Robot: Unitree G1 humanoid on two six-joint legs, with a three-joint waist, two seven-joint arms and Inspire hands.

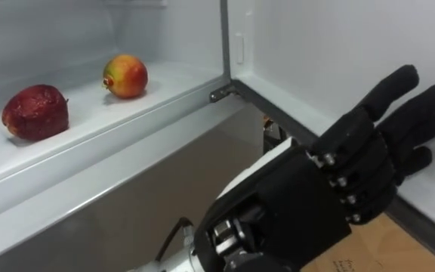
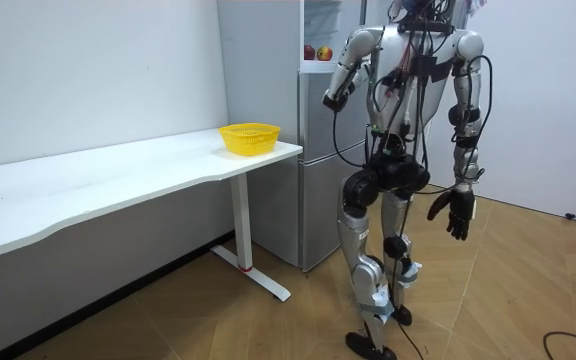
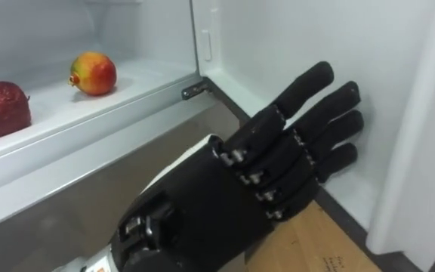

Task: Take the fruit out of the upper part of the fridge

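White shelf (image 1: 168,85): smooth floor of the open upper compartment, at the left of the eye views, carrying the fruit.
Door (image 1: 316,53): white on its inner face, swung open to the right of the shelf and joined to the cabinet by a small metal hinge (image 1: 219,94).
Fridge (image 2: 333,205): grey outside, one unit. It stands against a pale wall (image 2: 88,70), just beside the end of the table.
Table (image 2: 118,175): one, long and white, running along the wall toward the room view's left.
Floor (image 2: 268,320): wood boards.
Robot: upright just in front of the fridge, to the room view's right of the table.
Fruit: two, both on the shelf inside the upper compartment, apart and not touching.
Dark fruit (image 1: 35,112): deep red, nearer the shelf's front edge, on the left.
Red-yellow fruit (image 1: 126,75): further back and to the right, nearer the hinge.
Basket (image 2: 249,137): one, yellow, on the table end nearest the fridge.
Left hand (image 1: 357,155): raised before the door's inner face, right of the hinge and well clear of both fruits. Its fingers are straight and lie side by side, holding nothing. Whether they touch the door cannot be told.
Right hand (image 2: 456,212): hangs beside the thigh in the room view, fingers loosely spread, holding nothing.
Count: one fridge, one table, one basket, two fruits.
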